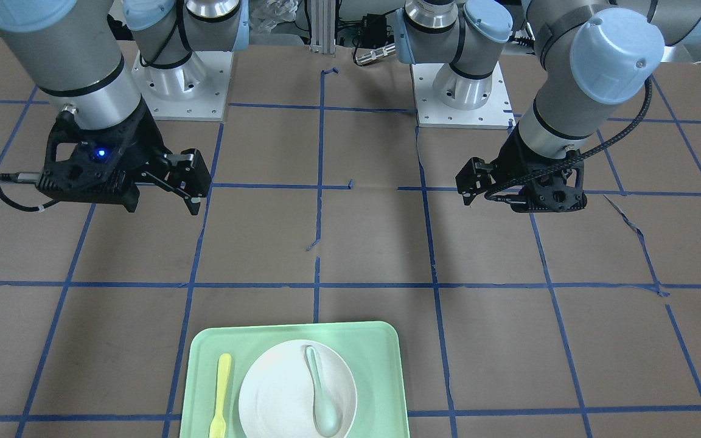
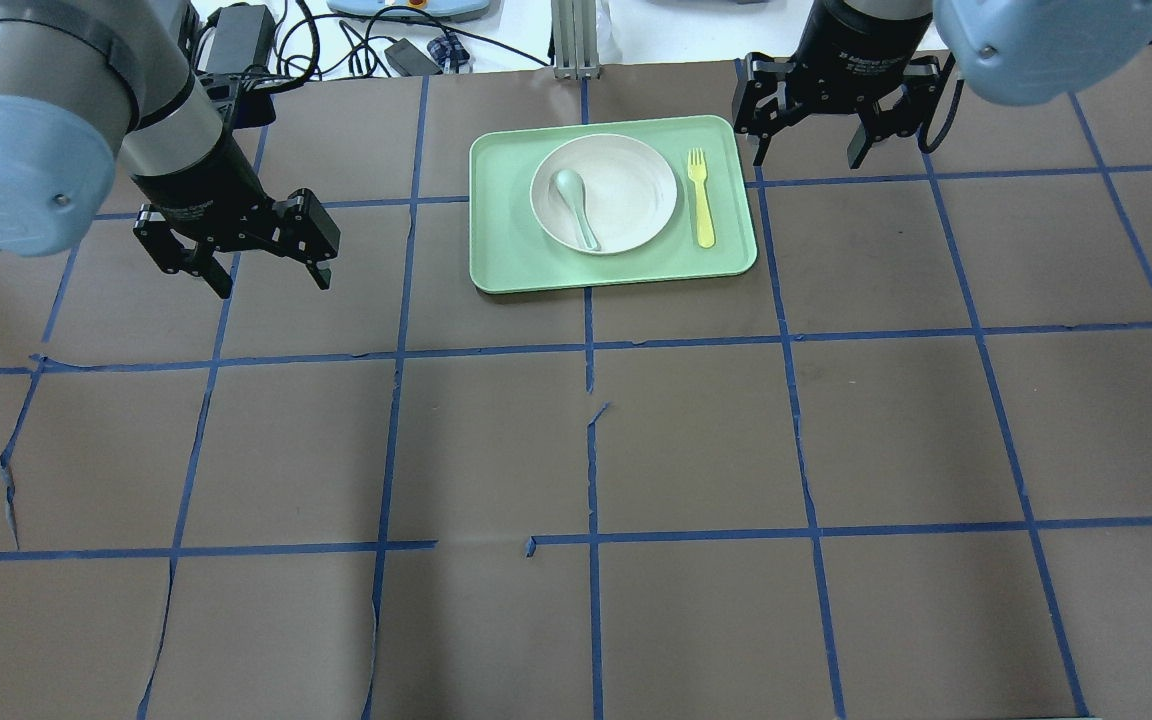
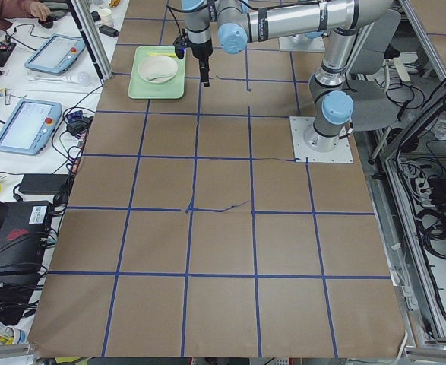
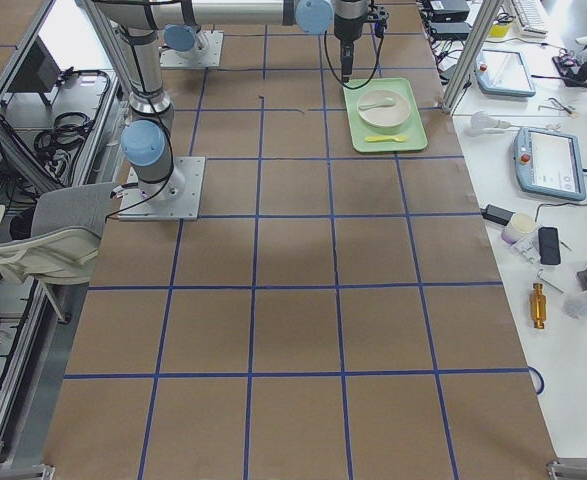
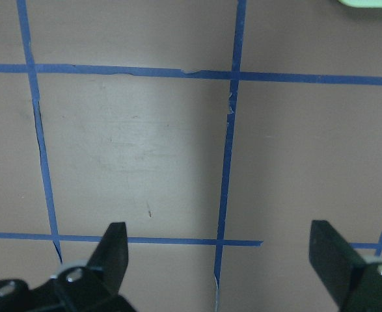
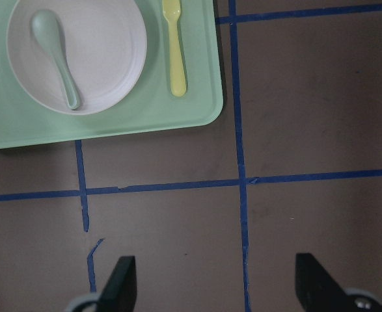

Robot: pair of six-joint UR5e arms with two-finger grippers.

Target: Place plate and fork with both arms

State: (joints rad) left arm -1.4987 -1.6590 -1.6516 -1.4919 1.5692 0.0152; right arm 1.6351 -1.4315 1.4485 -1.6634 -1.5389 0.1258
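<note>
The white plate (image 2: 626,190) lies on a mint-green tray (image 2: 506,260) at the far middle of the table. The yellow fork (image 2: 701,197) lies on the tray just right of the plate, tines pointing away from the robot. My right gripper (image 2: 808,160) hangs open and empty above the table, just right of the tray; its wrist view shows the plate (image 6: 106,58) and fork (image 6: 174,45) ahead to the left. My left gripper (image 2: 274,285) hangs open and empty, well left of the tray, over bare paper (image 5: 145,149).
A grey-green spoon (image 2: 574,200) lies in the plate. The table is brown paper with a blue tape grid (image 2: 591,345). Cables and a power brick (image 2: 236,40) lie past the far edge. The arm bases (image 1: 460,91) stand at the robot's side.
</note>
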